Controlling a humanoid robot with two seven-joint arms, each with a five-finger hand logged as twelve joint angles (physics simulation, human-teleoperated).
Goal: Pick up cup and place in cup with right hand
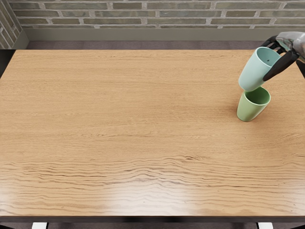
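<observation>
Light-blue cup, one: raised at the table's right side, tilted, mouth up; its base overlaps the far rim of the green cup below in view, contact not determinable. Green cup, one: standing mouth up on the wood. Right hand, one: dark fingers partly curled, gripping the light-blue cup near its rim.

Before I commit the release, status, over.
Right hand holding blue cup. Its base overlaps far rim of green cup in view; contact unclear. Left hand out of view. No obstruction seen.
</observation>
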